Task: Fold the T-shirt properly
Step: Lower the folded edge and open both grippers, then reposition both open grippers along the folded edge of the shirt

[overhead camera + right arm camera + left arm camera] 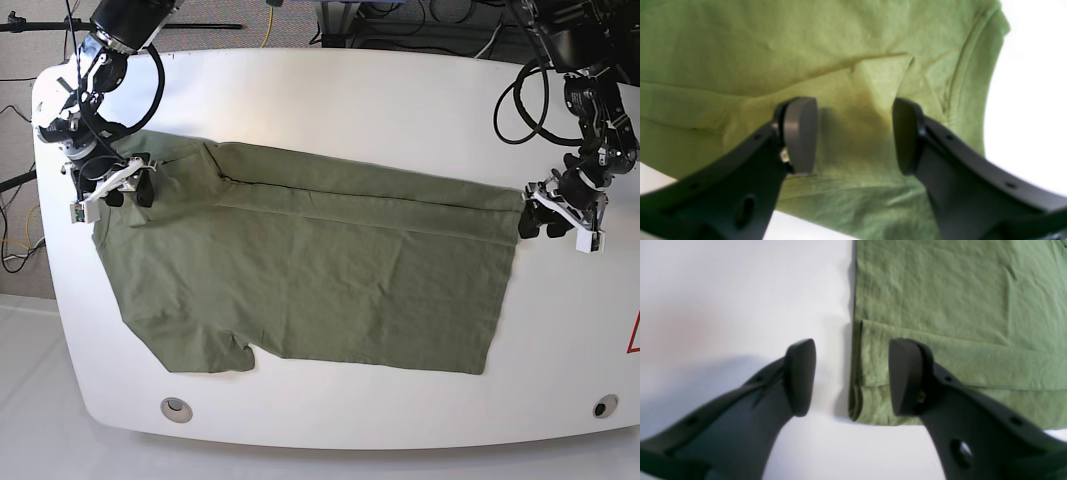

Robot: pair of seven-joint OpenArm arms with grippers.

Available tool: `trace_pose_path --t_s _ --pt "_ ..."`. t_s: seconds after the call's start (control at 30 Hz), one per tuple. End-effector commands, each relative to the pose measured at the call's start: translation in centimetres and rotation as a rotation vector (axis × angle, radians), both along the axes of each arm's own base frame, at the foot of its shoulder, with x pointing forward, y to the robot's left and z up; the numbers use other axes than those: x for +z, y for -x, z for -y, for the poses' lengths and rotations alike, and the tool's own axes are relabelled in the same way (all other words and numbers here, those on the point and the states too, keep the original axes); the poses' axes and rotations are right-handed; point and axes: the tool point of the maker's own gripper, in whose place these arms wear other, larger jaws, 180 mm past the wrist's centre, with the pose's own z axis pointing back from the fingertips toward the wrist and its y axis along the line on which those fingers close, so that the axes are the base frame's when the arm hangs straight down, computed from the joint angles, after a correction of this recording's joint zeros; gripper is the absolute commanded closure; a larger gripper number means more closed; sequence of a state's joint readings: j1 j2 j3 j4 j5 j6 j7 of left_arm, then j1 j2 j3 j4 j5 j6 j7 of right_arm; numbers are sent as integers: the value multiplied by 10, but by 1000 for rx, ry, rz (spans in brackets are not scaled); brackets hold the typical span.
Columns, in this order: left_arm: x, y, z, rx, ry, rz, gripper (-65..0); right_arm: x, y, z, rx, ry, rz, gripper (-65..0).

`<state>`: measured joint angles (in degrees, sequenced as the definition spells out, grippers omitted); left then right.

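T-shirt [310,275] lies lengthwise across table [400,100], collar toward right gripper [125,190]; both grippers' fingers wide

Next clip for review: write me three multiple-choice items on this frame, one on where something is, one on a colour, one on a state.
1. Where does the left claw hang?
A. Over the shirt's middle
B. At the folded edge's corner
C. Off the table

2. What colour is the T-shirt?
A. Olive green
B. Navy
C. Red

3. How do both claws stand?
A. Clamped on cloth
B. Open, holding nothing
C. One open, one shut

Answers:
1 B, one pad sits over the white table, the other over the folded strip.
2 A, the same green in every view.
3 B, the right claw and the left both show a wide gap between the pads, with no cloth pinched.
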<state>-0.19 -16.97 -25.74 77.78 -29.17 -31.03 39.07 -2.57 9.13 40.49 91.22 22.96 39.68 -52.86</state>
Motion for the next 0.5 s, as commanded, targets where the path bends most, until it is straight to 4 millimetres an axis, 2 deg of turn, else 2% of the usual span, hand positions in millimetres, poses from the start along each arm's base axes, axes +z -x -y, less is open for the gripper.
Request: trace_pose_path --t_s 0.0,0.17,0.23,0.47 --pt "19 -12 -4 4 0 68 -338 18 -12 9 -1 16 64 -345" --pt "21 -13 -5 9 -1 72 -331 23 -13 12 -3 28 73 -353" --pt "24 -14 -10 11 -14 73 -321 31 -13 21 -22 46 91 -360" --pt "36 -17 -15 3 -39 93 -315 47 -15 22 -16 79 134 -381"
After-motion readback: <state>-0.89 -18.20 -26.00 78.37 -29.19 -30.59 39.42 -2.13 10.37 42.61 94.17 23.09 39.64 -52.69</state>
